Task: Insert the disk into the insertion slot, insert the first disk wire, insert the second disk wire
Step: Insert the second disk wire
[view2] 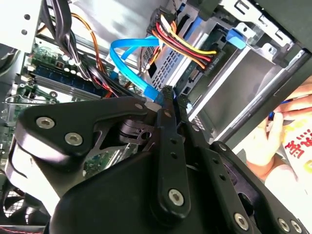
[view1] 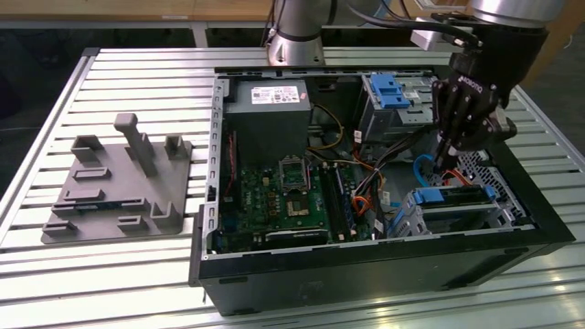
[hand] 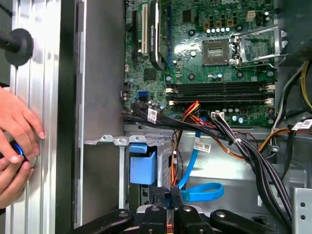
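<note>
Here, gripper (view2: 170, 95) pinched narrow on the blue wire (view2: 127, 61), its plug hidden behind fingertips.

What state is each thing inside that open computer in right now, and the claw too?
disk: seated in its cage.
insertion slot: holding the disk.
gripper: fingers shut on the blue cable.
blue cable: looped, its plug end pinched, close to the disk's back.
power cable: plugged in at the disk.
computer case: side panel off, lying open.
processor socket: empty.
</note>
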Available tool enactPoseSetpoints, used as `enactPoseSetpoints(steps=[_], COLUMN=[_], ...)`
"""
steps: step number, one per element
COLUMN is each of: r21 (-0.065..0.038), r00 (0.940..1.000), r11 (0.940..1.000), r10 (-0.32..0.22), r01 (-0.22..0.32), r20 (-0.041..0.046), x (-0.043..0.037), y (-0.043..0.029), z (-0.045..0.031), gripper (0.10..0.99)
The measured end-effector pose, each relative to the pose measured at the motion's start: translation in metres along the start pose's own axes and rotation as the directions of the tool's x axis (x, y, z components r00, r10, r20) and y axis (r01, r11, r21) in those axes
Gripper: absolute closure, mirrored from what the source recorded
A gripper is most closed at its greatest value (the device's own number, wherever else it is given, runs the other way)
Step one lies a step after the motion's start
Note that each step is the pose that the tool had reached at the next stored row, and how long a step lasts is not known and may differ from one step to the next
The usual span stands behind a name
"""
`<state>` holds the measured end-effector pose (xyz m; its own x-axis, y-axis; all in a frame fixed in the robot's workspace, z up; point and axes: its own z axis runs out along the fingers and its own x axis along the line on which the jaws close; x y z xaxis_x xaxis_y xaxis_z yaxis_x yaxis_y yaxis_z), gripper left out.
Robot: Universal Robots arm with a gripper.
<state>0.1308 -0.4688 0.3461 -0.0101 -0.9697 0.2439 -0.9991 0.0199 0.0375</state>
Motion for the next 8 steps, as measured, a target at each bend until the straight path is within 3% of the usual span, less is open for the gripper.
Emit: enactPoseSetpoints(steps=[8], r21=[-0.007], r00=[0.9996], r11=[0.9996], r10=[0.028], r01=[-0.028], r20=[0.0033], x=[-0.0030], y=[-0.0064], z=[0.0008], gripper=[0.929])
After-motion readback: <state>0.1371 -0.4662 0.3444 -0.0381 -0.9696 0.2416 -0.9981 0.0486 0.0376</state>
